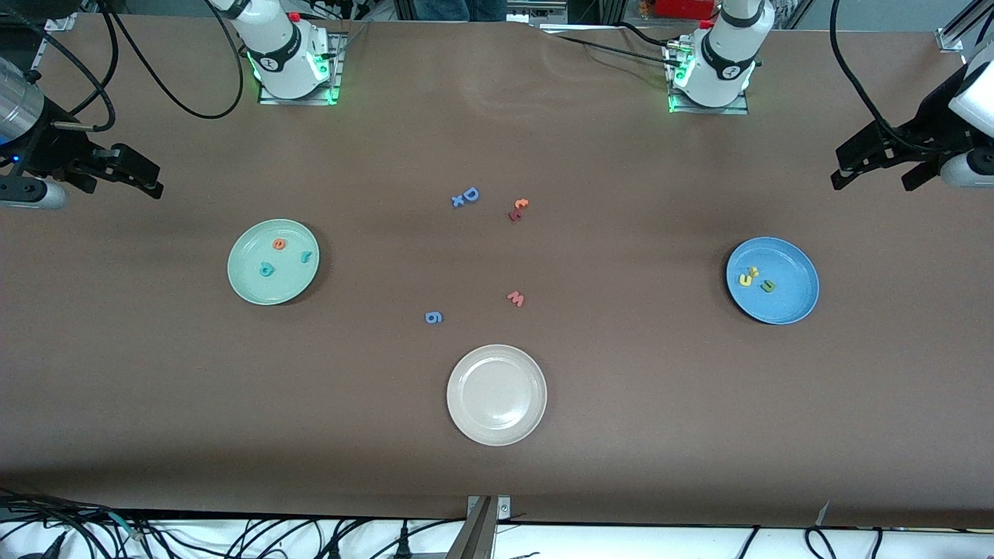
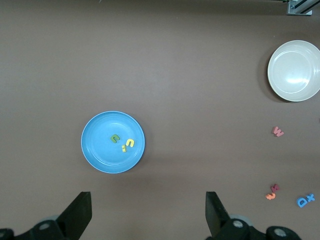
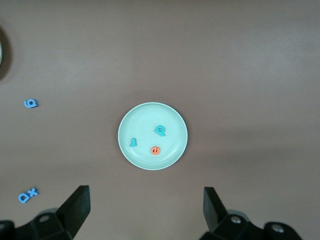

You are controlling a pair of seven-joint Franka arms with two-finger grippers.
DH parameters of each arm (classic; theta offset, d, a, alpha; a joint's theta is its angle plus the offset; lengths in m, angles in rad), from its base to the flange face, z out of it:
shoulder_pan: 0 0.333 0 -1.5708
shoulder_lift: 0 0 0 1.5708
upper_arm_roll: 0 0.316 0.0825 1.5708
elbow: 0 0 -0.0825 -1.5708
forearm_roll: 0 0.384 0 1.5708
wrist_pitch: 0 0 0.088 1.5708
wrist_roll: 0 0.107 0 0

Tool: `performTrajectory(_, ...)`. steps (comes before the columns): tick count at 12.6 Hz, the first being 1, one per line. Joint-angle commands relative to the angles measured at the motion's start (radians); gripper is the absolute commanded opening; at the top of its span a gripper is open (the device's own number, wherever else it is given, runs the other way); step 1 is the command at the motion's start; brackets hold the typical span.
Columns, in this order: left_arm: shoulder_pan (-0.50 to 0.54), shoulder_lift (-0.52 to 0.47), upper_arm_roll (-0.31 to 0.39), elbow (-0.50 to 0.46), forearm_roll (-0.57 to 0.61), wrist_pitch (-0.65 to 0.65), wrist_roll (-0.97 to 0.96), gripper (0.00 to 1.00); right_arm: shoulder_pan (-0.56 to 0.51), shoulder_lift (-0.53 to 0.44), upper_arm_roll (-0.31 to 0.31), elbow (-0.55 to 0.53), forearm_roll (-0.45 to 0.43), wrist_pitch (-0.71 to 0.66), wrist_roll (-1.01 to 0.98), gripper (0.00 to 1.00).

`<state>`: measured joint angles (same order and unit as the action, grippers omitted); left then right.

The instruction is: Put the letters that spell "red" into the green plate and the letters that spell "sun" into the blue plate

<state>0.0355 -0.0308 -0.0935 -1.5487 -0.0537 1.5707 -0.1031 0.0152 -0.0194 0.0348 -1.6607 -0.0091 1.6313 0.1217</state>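
Letters sorted onto both plates

Green plate [image 1: 241,283] holds the orange e [image 1: 279,244], teal r [image 1: 307,257] and teal d [image 1: 267,269]. Blue plate [image 1: 800,299] holds the yellow s [image 1: 754,271], yellow u [image 1: 745,279] and olive n [image 1: 768,286]. Right pincer [image 1: 151,179] and left pincer [image 1: 874,175] wait released, off at the tabletop's ends.

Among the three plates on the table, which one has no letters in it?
The beige-white plate, nearest the front camera, is bare. The green plate and the blue plate both hold small letters.
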Motion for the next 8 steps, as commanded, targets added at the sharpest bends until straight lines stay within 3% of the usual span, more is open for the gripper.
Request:
performTrajectory(1,0.001,-0.109,-0.011,-0.142,0.020,0.066,-0.001,1.00,-0.001,-0.002,-0.001,0.009,0.017,-0.014,-0.005,1.00)
performTrajectory(8,0.010,-0.061,-0.012,-0.091,0.020,0.058,0.000,1.00,-0.001,-0.002,-0.007,0.009,0.032,-0.013,-0.005,1.00)
